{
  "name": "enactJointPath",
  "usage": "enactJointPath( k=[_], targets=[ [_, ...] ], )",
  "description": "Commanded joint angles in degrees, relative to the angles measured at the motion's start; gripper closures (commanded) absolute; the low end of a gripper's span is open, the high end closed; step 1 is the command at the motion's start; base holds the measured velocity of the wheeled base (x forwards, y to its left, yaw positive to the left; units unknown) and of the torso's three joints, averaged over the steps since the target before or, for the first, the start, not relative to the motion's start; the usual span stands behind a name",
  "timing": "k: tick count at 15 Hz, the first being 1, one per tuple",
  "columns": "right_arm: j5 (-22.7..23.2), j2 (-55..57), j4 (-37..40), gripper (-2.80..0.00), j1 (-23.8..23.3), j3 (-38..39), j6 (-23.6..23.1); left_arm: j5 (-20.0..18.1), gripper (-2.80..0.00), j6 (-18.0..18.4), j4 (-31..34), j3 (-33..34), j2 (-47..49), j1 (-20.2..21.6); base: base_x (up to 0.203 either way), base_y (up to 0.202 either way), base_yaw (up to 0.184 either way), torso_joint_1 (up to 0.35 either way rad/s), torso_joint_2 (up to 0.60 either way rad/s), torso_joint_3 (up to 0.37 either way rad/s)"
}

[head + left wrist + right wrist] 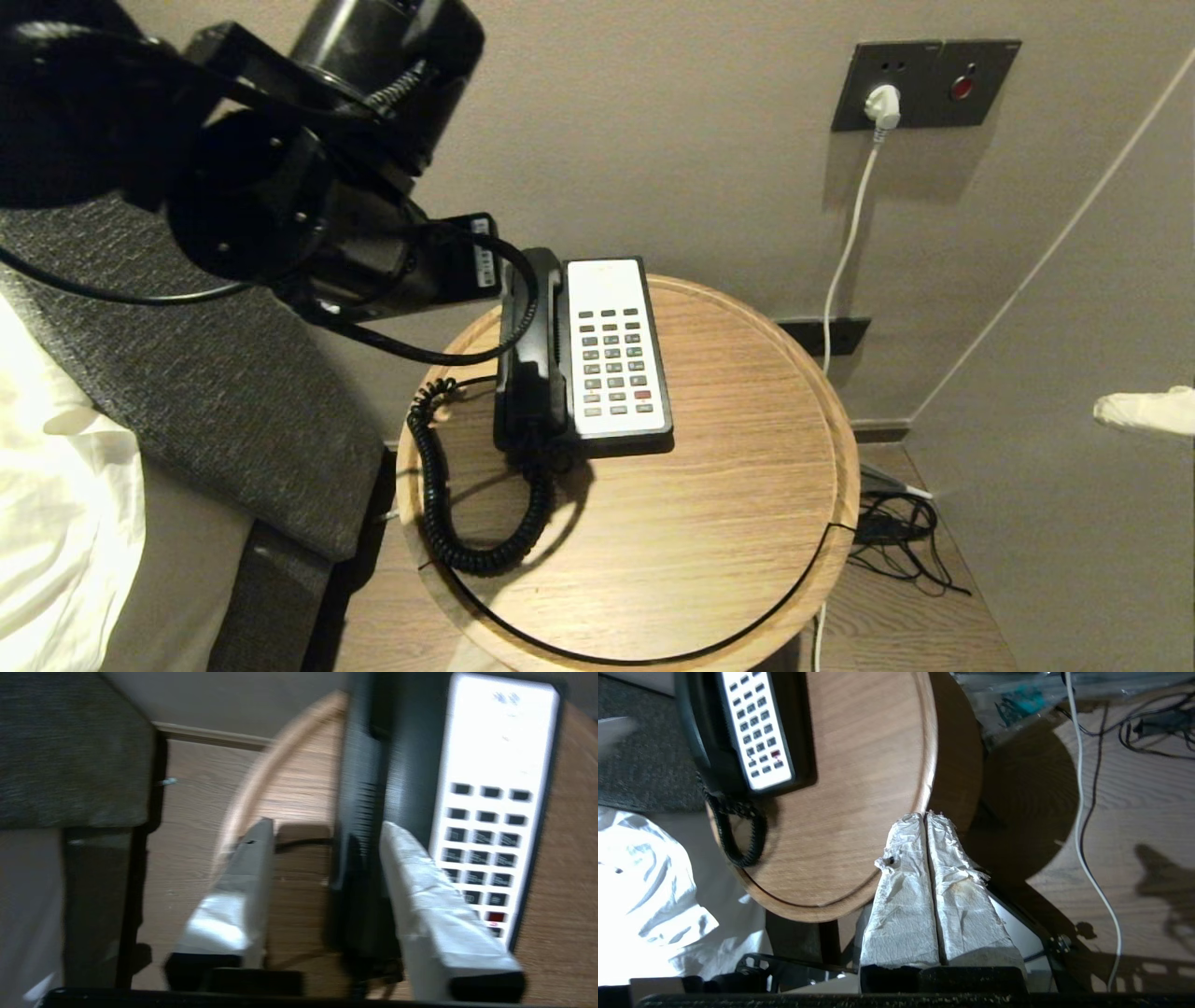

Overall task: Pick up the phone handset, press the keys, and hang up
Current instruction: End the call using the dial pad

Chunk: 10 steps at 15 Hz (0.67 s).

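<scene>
Phone handset (530,359) lies in its cradle along the left side of the black-and-white phone base (616,350), at centre frame in the head view, on the round wooden tabletop (709,504). Its coiled cord (448,523) runs from the handset's near end and loops over the tabletop toward lower left. Left arm fills the upper left of the head view, reaching to the far end of the handset. In the left wrist view the left tool (327,833) stands partly open, its two wrapped fingers (420,891) astride the handset: one finger lies between the handset and the keypad, the other out over bare wood on the opposite side, well off the handset. Whether either finger touches the handset cannot be told; nothing is lifted. Right tool (926,816) shows at the right edge of the head view, off the tabletop; in its own wrist view its wrapped fingers are pressed together, holding nothing, over the tabletop's rim. A white cable (845,252) hangs from the wall socket (882,103) at upper right.
</scene>
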Motion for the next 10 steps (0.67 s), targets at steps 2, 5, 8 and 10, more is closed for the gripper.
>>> enactJointPath(
  k=[2,5,8,10],
  targets=[
    [-0.04,-2.75,0.13,0.0,-1.41,2.97,0.23,0.18,0.0,-0.35,0.0,7.42,-13.2,6.36,0.0,0.0,0.0,0.0,0.0,0.0],
    [0.04,-5.79,0.28,0.0,-2.97,5.36,0.28,0.16,0.0,-0.83,-0.48,18.46,-25.52,16.77,0.0,0.0,0.0,0.0,0.0,0.0],
    [0.05,-7.63,0.69,0.0,-4.25,5.63,0.31,-0.12,0.0,-0.73,-0.86,34.11,-40.84,24.46,0.0,0.0,0.0,0.0,0.0,0.0],
    [0.05,-7.34,0.21,0.0,-4.82,5.62,0.36,-0.41,0.0,-0.16,-2.62,41.7,-48.07,27.66,0.0,0.0,0.0,0.0,0.0,0.0]
  ],
)
